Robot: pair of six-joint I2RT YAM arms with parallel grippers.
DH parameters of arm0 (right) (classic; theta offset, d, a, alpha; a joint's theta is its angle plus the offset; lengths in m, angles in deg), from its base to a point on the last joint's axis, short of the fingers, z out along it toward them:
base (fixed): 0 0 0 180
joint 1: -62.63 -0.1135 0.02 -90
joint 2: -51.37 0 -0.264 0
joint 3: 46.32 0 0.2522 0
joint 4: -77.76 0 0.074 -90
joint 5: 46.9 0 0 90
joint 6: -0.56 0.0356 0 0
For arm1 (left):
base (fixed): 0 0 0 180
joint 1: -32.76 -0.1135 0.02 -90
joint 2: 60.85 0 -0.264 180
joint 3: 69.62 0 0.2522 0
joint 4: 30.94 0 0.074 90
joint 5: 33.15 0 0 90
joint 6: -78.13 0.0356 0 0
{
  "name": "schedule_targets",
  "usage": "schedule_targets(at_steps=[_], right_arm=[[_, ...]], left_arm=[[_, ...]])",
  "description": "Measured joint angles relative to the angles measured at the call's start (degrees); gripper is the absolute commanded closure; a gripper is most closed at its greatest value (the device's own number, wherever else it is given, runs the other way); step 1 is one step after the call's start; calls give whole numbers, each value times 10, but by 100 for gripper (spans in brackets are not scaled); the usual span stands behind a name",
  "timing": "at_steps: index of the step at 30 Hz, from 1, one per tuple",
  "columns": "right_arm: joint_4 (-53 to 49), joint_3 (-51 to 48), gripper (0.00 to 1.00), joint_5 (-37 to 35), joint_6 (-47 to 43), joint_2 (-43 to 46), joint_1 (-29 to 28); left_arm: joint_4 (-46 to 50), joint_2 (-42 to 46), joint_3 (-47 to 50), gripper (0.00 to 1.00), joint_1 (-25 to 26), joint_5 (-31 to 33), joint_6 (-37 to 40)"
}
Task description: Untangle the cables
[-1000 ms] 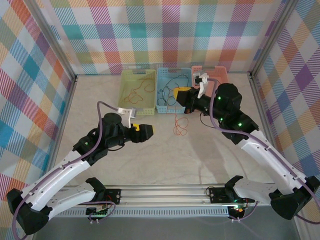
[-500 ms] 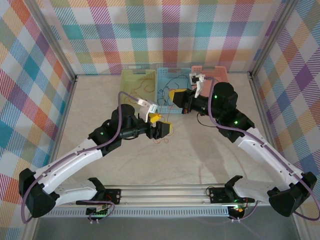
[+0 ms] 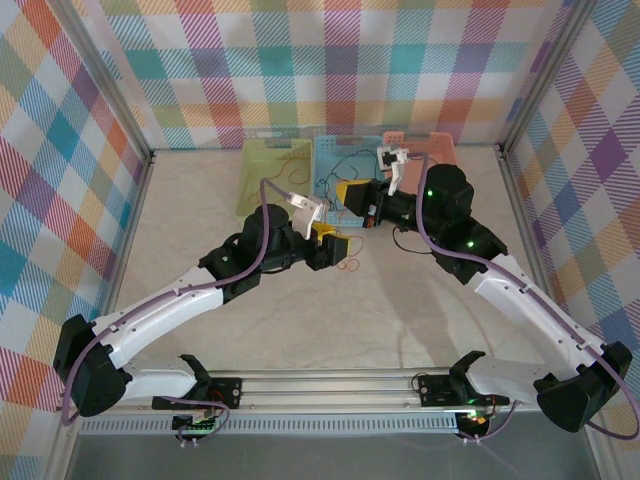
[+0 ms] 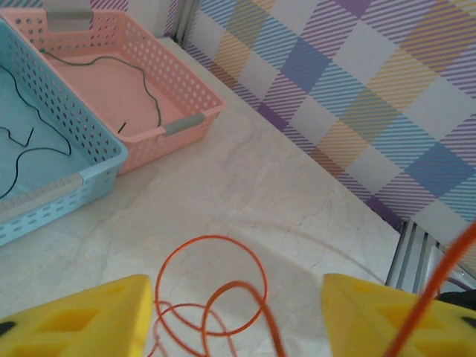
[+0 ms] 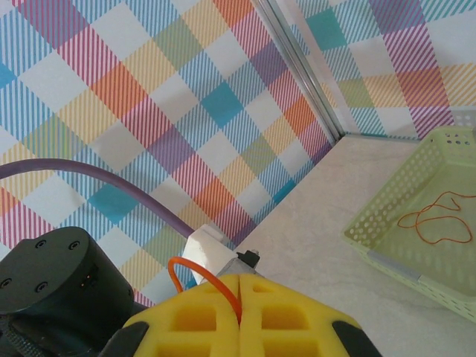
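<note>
An orange-red cable lies in loops on the table, and one strand rises at the right. My left gripper is open and high over those loops, a yellow finger on each side, neither touching it. In the top view the left gripper sits just left of the coil. My right gripper is shut on the orange cable, held up at the blue basket's near edge. A black cable lies in the blue basket, a dark green one in the pink basket.
Three baskets stand in a row at the back: green, blue and pink. The green basket holds another orange cable. The left arm's wrist is close below the right gripper. Checked walls enclose the table.
My left arm has swung right and forward to the orange coil, and its jaws have narrowed. The right gripper has shifted slightly left and stays shut on the cable.
</note>
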Motion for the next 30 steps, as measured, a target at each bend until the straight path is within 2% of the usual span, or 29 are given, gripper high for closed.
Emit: schedule_targets(at_steps=[8, 9, 13, 14, 17, 19, 22, 25, 30], right_arm=[[0, -4, 100, 0, 0, 0, 0], [0, -5, 100, 0, 0, 1, 0], [-3, -7, 98, -3, -4, 5, 0], [-5, -9, 90, -6, -8, 6, 0], [-6, -17, 55, -21, -21, 14, 0], [-7, -28, 42, -35, -32, 22, 0], [-8, -53, 28, -58, -57, 35, 3], [-3, -99, 22, -85, -84, 57, 5], [26, -231, 24, -162, -120, 113, 7]], left_arm=[[-14, -2, 0, 98, 2, 2, -2], [-14, -2, 0, 100, 2, 4, -3], [-12, 0, 0, 100, 3, 21, -1], [-10, 2, 0, 100, 3, 26, -1], [2, 15, 0, 100, 3, 38, -2], [13, 28, 0, 100, 3, 45, -4], [27, 49, 3, 100, 3, 57, -11], [52, 67, 4, 100, 3, 78, -17], [95, 81, 4, 100, -7, 108, -30]])
